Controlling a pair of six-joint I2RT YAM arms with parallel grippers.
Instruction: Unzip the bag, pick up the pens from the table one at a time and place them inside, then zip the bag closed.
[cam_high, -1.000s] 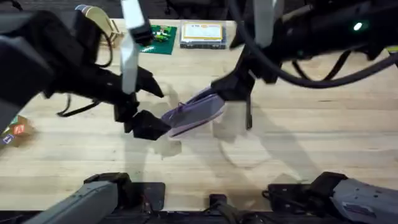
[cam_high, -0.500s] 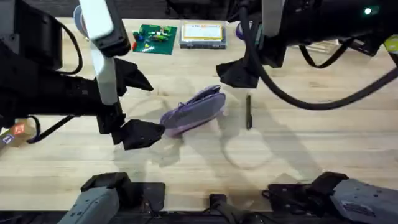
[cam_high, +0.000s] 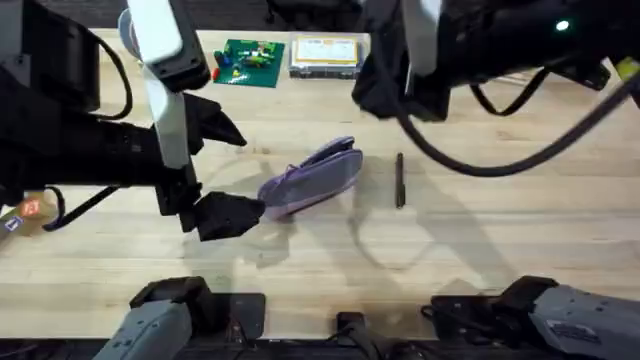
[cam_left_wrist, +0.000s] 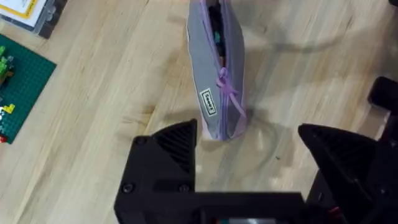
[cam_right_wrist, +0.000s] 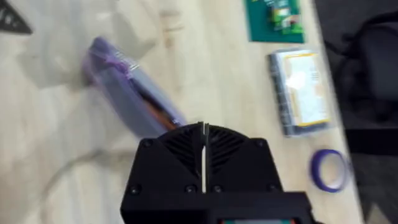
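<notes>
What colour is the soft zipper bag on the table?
Lavender purple. The bag shows best in the left wrist view.

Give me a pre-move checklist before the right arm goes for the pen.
1. Bag unzipped: ok, the left wrist view shows the zipper parted with contents visible.
2. Pen free on the table: ok, lying apart from the bag, nothing on it.
3. Right pincer empty: ok, fingers shut together on nothing.
4. Right pincer open for the grasp: not ok, needs opening first.
5. Left pincer off the bag: ok, open, at the bag's near end without gripping.
6. Room inside the bag: cannot tell.
</notes>
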